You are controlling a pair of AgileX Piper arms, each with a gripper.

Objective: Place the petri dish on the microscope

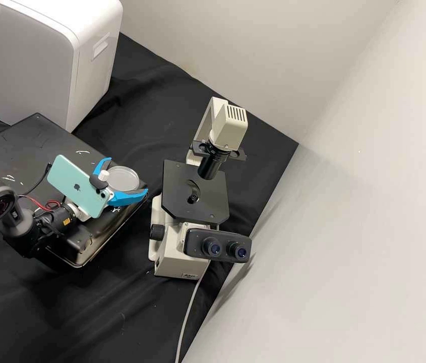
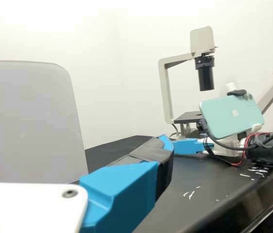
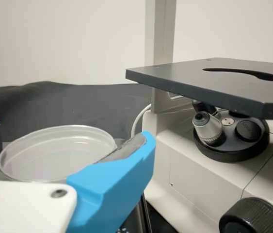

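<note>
A clear round petri dish (image 1: pixel 122 178) lies at the right edge of a black platform (image 1: pixel 26 146), just left of the microscope (image 1: pixel 195 212). My right gripper (image 1: pixel 124 180) has its blue fingers open around the dish, not yet shut on it. In the right wrist view the petri dish (image 3: pixel 54 153) sits between the fingers (image 3: pixel 121 165), lower than the black stage (image 3: pixel 199 82). The stage (image 1: pixel 172 186) has a slot under the lens tube. My left gripper (image 2: pixel 75 138) stands open and holds nothing, low over the platform and far from the microscope (image 2: pixel 199 63).
A large white appliance (image 1: pixel 41 55) stands at the back left, close to the left gripper. A teal phone (image 1: pixel 77 186) is mounted on the right arm. Pale walls close in behind and to the right of the microscope. Its cable (image 1: pixel 187 317) trails forward.
</note>
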